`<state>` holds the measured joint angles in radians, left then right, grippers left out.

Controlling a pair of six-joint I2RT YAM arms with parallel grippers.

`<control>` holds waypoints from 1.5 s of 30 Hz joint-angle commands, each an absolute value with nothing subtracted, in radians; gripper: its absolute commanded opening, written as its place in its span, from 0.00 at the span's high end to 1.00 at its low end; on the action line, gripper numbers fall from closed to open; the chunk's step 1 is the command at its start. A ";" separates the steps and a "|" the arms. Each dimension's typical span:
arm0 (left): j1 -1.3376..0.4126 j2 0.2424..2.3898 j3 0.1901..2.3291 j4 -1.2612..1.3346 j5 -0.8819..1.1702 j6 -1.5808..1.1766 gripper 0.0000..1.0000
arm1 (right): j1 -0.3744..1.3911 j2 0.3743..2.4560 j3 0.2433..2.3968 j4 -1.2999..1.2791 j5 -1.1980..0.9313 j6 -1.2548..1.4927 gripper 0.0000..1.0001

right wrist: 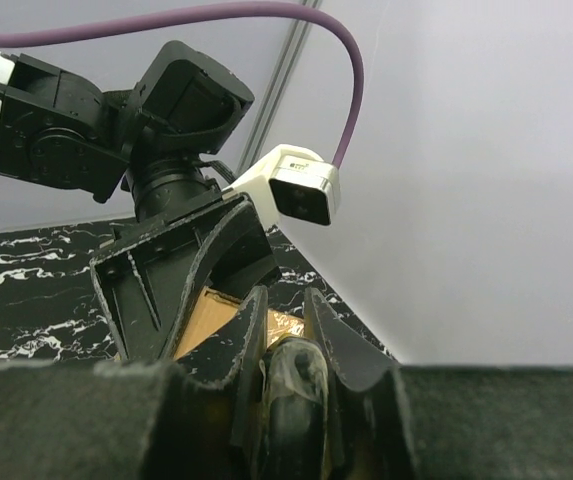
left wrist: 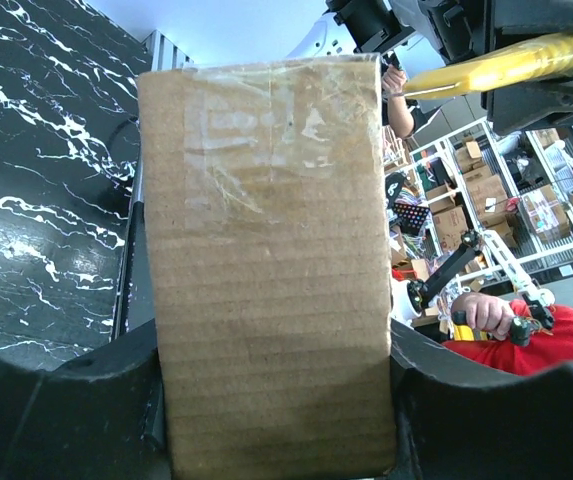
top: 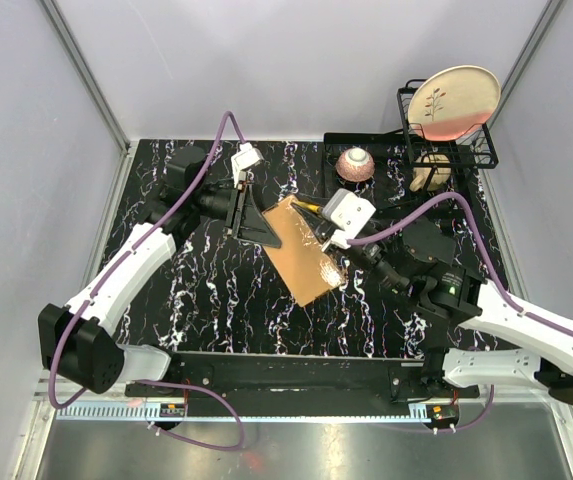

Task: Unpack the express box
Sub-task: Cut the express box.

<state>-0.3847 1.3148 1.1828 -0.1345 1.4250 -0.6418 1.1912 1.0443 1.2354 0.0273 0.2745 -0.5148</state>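
Left pincer (left wrist: 276,385) clamps the express box (left wrist: 266,250); right pincer (right wrist: 286,300), closed on the yellow utility knife (left wrist: 516,65), may overcut if the box twists.

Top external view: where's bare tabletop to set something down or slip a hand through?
Bare tabletop lies near-side, bordered by the left arm, the express box and the near edge; a smaller strip back-centre. Crowded: back-right around the dish rack, plate and pink bowl.

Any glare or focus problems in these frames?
Top external: sharp overall, tape on the express box glints. Left wrist: box crisp, mild sheen on its tape; left gripper dark and soft at the bottom edge. Right wrist: right gripper blurred and dark up close; the left gripper behind it is sharp.
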 commanded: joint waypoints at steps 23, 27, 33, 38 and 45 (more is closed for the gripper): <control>-0.310 1.319 1.307 -0.192 1.209 -0.663 1.00 | 1.209 1.058 1.104 -0.040 0.457 -0.427 1.00; -0.293 1.328 1.307 -0.222 1.132 -0.660 1.00 | 1.215 1.081 1.063 0.070 0.505 -0.402 1.00; -0.216 1.328 1.282 -0.230 1.054 -0.641 1.00 | 1.226 1.121 0.976 0.221 0.597 -0.321 1.00; -0.180 1.322 1.261 -0.219 1.017 -0.627 1.00 | 1.235 1.118 0.930 0.305 0.702 -0.227 1.00; -0.170 1.316 1.255 -0.219 0.946 -0.591 1.00 | 1.273 1.189 0.933 0.351 0.752 -0.184 1.00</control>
